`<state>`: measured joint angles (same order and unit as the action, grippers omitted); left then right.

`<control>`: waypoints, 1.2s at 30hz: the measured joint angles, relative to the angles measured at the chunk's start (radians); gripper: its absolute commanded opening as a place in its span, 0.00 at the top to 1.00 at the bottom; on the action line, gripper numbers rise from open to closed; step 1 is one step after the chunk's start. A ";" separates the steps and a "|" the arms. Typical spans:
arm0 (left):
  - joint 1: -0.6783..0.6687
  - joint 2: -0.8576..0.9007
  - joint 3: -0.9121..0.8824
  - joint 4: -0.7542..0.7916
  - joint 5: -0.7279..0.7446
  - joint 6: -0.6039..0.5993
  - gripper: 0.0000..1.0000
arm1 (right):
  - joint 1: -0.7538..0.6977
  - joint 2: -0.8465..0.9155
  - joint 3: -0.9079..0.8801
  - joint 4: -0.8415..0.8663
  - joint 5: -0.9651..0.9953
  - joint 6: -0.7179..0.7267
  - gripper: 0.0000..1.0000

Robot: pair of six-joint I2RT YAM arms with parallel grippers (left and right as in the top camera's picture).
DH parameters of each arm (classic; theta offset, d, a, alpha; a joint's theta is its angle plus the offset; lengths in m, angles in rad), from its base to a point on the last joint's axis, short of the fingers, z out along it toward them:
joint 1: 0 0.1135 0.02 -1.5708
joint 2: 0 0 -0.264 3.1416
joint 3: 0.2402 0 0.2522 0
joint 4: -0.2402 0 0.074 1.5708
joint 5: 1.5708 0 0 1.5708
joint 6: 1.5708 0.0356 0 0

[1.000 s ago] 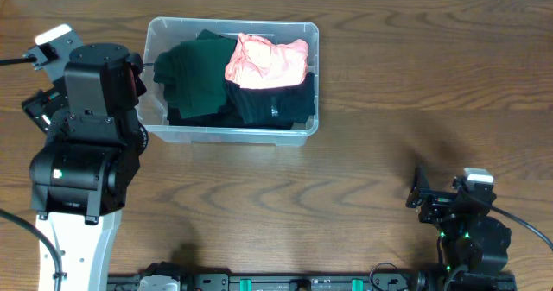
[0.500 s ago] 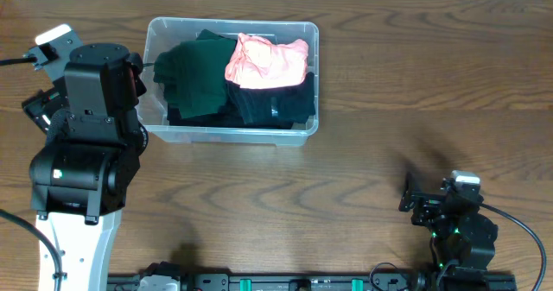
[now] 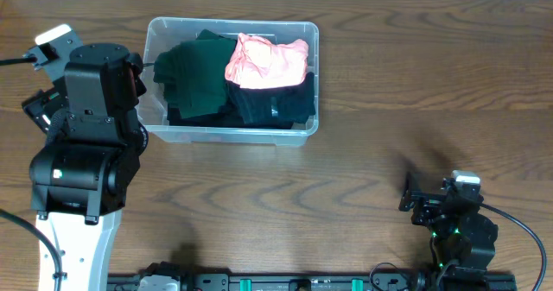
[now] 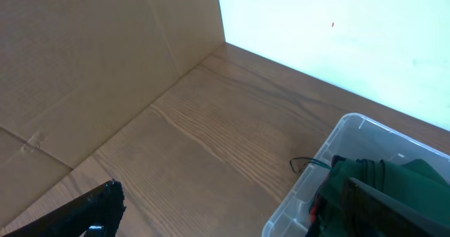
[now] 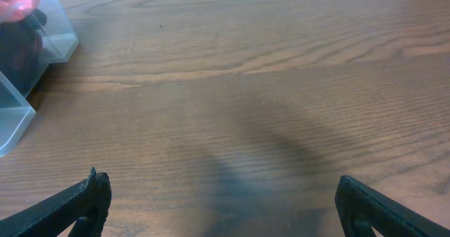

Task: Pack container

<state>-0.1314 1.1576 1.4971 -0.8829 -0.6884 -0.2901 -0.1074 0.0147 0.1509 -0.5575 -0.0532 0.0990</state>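
The container [image 3: 298,138] is a clear plastic bin at the back left of the table. It holds dark green cloth [image 3: 192,75], a pink cloth [image 3: 266,60] and black cloth [image 3: 276,105]. My left arm [image 3: 86,127] stands folded just left of it. In the left wrist view the left gripper [image 4: 232,219] is open and empty, with one finger [image 4: 88,212] over bare wood and the other [image 4: 383,209] in front of the container's corner [image 4: 302,198]. My right gripper [image 3: 413,200] is open and empty low over the table at the front right, far from the container [image 5: 21,117].
A brown cardboard wall [image 4: 84,61] stands along the table's left side and a white wall [image 4: 337,33] at the back. The right wrist view shows bare wooden table [image 5: 246,89] between the right gripper [image 5: 225,209] and the container.
The right arm shifted a little toward the front left between the first two frames, then stayed still. The left arm and the container's contents have not moved.
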 measured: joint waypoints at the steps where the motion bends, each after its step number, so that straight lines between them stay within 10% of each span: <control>1: 0.000 0.000 0.000 0.000 0.000 0.000 0.02 | 0.000 0.000 0.000 0.000 0.000 0.000 0.01; 36: 0.098 -0.227 -0.018 -0.081 0.181 0.089 0.02 | 0.000 0.000 0.000 0.000 0.000 0.000 0.01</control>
<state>-0.0338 0.9306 1.4796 -0.9642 -0.5072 -0.2012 -0.1074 0.0147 0.1509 -0.5575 -0.0532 0.0990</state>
